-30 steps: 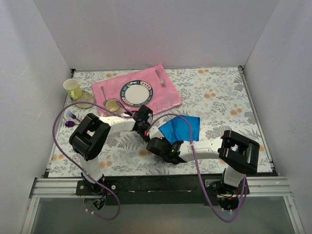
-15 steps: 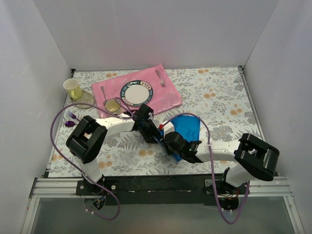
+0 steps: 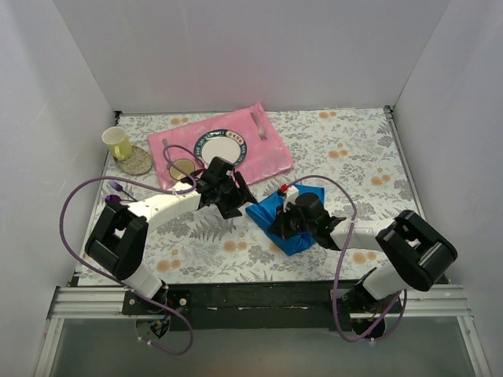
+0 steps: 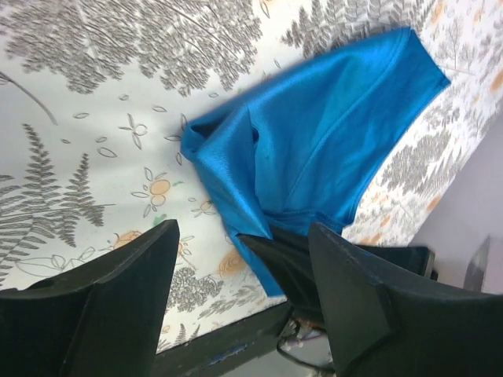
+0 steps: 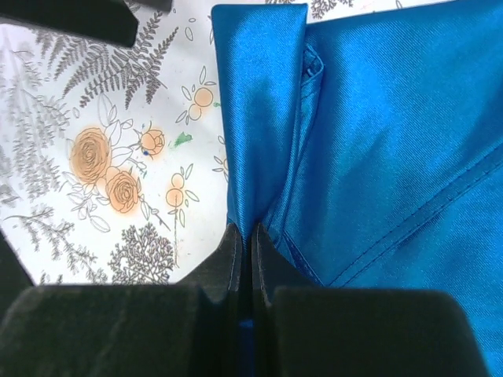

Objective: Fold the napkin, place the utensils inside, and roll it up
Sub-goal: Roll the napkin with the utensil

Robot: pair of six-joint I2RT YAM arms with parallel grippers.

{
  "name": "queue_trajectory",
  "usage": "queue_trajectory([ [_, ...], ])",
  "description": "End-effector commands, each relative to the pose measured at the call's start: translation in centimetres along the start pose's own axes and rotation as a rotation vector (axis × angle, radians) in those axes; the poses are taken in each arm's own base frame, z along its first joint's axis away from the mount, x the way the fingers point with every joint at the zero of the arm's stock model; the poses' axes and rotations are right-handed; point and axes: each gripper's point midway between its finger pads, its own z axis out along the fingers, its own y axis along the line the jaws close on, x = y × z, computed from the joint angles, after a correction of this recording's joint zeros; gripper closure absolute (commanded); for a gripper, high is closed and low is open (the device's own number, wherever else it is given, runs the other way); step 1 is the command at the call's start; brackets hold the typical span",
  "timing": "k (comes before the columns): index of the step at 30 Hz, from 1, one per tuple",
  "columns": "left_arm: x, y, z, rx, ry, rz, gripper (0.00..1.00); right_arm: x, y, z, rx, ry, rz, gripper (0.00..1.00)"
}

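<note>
Floral tabletop inside white walls. Left of centre, toward the far side, a pink placemat bearing a rimmed plate, a silver-grey fork near its far edge, and the spoon, gold bowl toward the mat's near-left corner, left of the plate and well apart from the cloth. Just off the mat's left edge, a yellow cup beside a round woven coaster; nearer, purple plastic cutlery at the left margin. Napkin, royal blue, bunched and part-folded near the middle of the tabletop, off the mat's near-right corner. From above, masked in its middle and right part by the right hand lying over it; grip unreadable in that view. Left hand just left of the cloth, apart from it. Purple cable of the left arm arched across the mat's near-left corner, close by the spoon. Right wrist view: right hand pinched shut on a raised fold of the napkin, fingers pressed together on the cloth. Left wrist view: left hand spread wide above the tabletop, holding nothing; beyond its fingers the napkin, folds and hem plain, with the dark right hand at its lower edge.
</note>
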Motion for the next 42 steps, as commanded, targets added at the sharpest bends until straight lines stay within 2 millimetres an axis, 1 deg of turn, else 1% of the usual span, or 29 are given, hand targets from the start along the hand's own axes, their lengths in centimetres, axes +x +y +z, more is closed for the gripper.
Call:
queue_trajectory([
  [1, 2.7, -0.9, 0.4, 0.074, 0.135, 0.072, 0.34, 6.6, -0.6, -1.4, -0.142, 0.208, 0.126, 0.99],
  [2, 3.5, -1.2, 0.3, 0.083, 0.154, 0.086, 0.33, 6.5, -0.5, -1.4, -0.173, 0.196, 0.140, 0.99],
  [3, 3.8, -1.2, 0.3, 0.086, 0.158, 0.092, 0.33, 6.1, -0.9, -1.5, -0.193, 0.179, 0.169, 0.99],
  [4, 4.1, -1.3, 0.3, 0.091, 0.164, 0.096, 0.32, 6.6, -0.3, -1.8, -0.248, 0.196, 0.210, 0.99],
  [5, 4.6, -1.4, 0.4, 0.092, 0.178, 0.101, 0.32, 6.7, -0.3, -2.0, -0.267, 0.193, 0.236, 0.99],
  [6, 4.8, -1.5, 0.3, 0.096, 0.186, 0.101, 0.32, 6.1, -0.6, -2.1, -0.288, 0.158, 0.250, 0.99],
  [7, 5.0, -1.4, 0.4, 0.091, 0.192, 0.094, 0.32, 6.4, -0.3, -2.3, -0.319, 0.175, 0.283, 0.99],
  [9, 5.7, -1.3, 0.7, 0.090, 0.218, 0.096, 0.31, 5.9, -0.5, -2.4, -0.344, 0.146, 0.299, 0.99],
  [10, 5.9, -1.2, 0.9, 0.086, 0.228, 0.092, 0.31, 6.0, -0.1, -2.6, -0.376, 0.157, 0.322, 0.99],
  [12, 6.4, -1.0, 1.6, 0.085, 0.252, 0.093, 0.31, 6.0, -0.1, -2.5, -0.381, 0.161, 0.346, 0.99],
  [15, 6.5, -1.3, 2.1, 0.094, 0.259, 0.104, 0.32, 5.9, 0.0, -2.6, -0.384, 0.160, 0.350, 0.99],
  [16, 6.4, -1.3, 2.3, 0.092, 0.258, 0.106, 0.32, 5.7, -0.3, -2.6, -0.358, 0.163, 0.351, 0.99],
  [19, 5.9, -1.9, 1.8, 0.113, 0.225, 0.133, 0.33, 5.0, -1.2, -2.6, -0.289, 0.149, 0.313, 0.99],
  [20, 5.7, -2.2, 1.7, 0.124, 0.216, 0.143, 0.34, 5.2, -1.4, -2.8, -0.268, 0.163, 0.321, 0.99],
  [22, 5.0, -3.4, 1.2, 0.153, 0.189, 0.181, 0.43, 4.6, -1.7, -3.0, -0.244, 0.145, 0.292, 0.99],
  [23, 4.6, -3.9, 1.0, 0.159, 0.168, 0.191, 0.47, 4.6, -1.7, -3.0, -0.233, 0.154, 0.292, 0.99],
  [24, 4.0, -5.0, 0.7, 0.181, 0.149, 0.205, 0.53, 4.7, -1.8, -3.0, -0.229, 0.156, 0.288, 0.99],
  [27, 3.3, -6.7, 0.5, 0.214, 0.128, 0.227, 0.61, 4.5, -2.0, -2.9, -0.211, 0.162, 0.266, 0.99],
  [29, 2.9, -8.4, 0.4, 0.256, 0.126, 0.242, 0.70, 4.4, -2.2, -2.8, -0.201, 0.160, 0.246, 0.99],
  [30, 3.4, -8.5, 1.2, 0.267, 0.167, 0.245, 0.73, 4.3, -2.1, -2.8, -0.198, 0.169, 0.238, 0.99],
  [31, 3.3, -9.6, 1.3, 0.295, 0.178, 0.248, 0.79, 4.3, -2.3, -2.6, -0.183, 0.171, 0.223, 0.99],
  [32, 3.6, -10.1, 1.8, 0.323, 0.203, 0.251, 0.81, 4.3, -2.3, -2.6, -0.181, 0.173, 0.214, 0.99],
  [33, 4.7, -9.1, 4.0, 0.295, 0.283, 0.236, 0.85, 4.1, -2.0, -2.5, -0.182, 0.176, 0.201, 0.99],
  [34, 4.8, -10.1, 4.3, 0.315, 0.313, 0.239, 0.90, 4.1, -2.0, -2.4, -0.174, 0.178, 0.198, 0.99],
  [36, 5.8, -9.8, 5.8, 0.309, 0.387, 0.229, 0.95, 4.0, -1.9, -2.4, -0.171, 0.180, 0.180, 0.99],
  [37, 5.9, -9.1, 7.0, 0.288, 0.399, 0.221, 0.96, 3.9, -2.0, -2.4, -0.157, 0.182, 0.175, 0.99],
  [39, 5.6, -9.0, 8.0, 0.279, 0.378, 0.240, 0.97, 3.6, -1.8, -2.5, -0.156, 0.177, 0.151, 0.99],
  [40, 5.3, -8.3, 8.9, 0.248, 0.357, 0.245, 0.97, 3.5, -1.9, -2.5, -0.143, 0.178, 0.149, 0.99],
  [42, 4.8, -7.7, 9.7, 0.216, 0.336, 0.262, 0.98, 3.2, -1.6, -2.7, -0.144, 0.168, 0.135, 0.99],
])
